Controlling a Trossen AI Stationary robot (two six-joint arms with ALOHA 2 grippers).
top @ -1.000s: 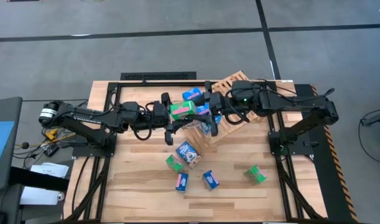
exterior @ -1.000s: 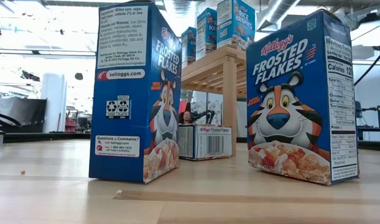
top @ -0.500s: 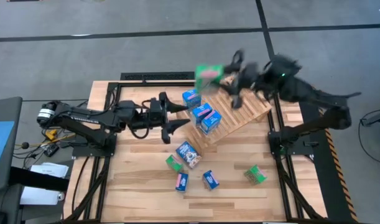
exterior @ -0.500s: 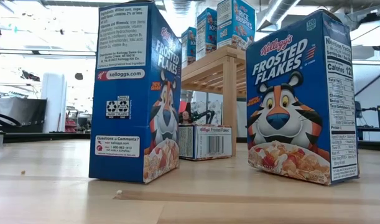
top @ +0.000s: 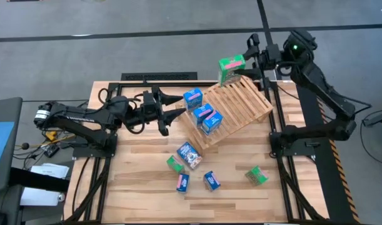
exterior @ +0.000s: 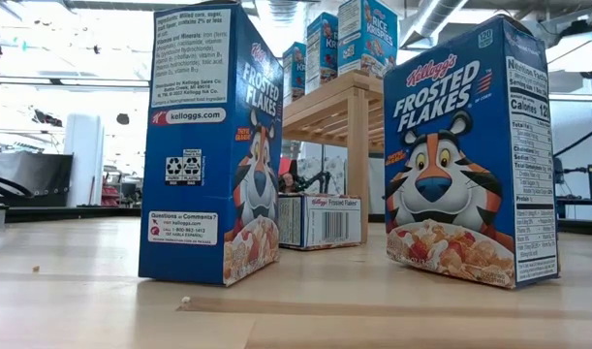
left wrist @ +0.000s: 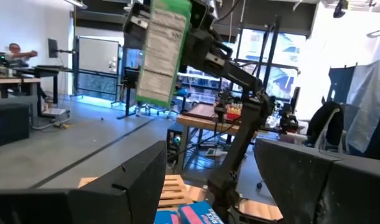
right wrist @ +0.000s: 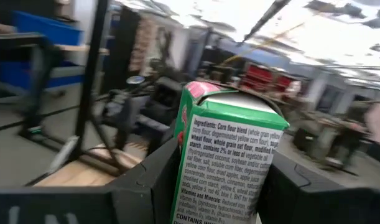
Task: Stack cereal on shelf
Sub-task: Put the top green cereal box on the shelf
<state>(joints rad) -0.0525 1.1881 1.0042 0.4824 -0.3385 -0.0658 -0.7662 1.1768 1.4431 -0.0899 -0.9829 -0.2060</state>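
Right end effector [top: 241, 62]: upper right of the high view, over the rack's far corner; clamped on a green box [top: 231, 67], fingers on both sides of it in the right wrist view.
Green box, right wrist view [right wrist: 224, 165]: upright between the two dark fingers, ingredients panel facing the camera.
Left end effector [top: 178, 112]: centre left of the high view, just left of the rack's near end, empty; fingers spread wide, clear gap between them in the left wrist view.
Rack [top: 237, 107]: back of the bench [top: 140, 181], right of centre, tilted; three blue boxes [top: 203, 114] in a row at its left end.
Loose boxes: a blue box [top: 189, 152] in front of the rack, touching a small green one [top: 174, 164]; two more blue [top: 182, 182], [top: 211, 180] near the bench front; one green [top: 257, 175] at lower right, well apart from the others.
Low view: two Frosted Flakes boxes [exterior: 473, 150], [exterior: 210, 145] upright in front; a small box [exterior: 320, 221] lying between them, further back.
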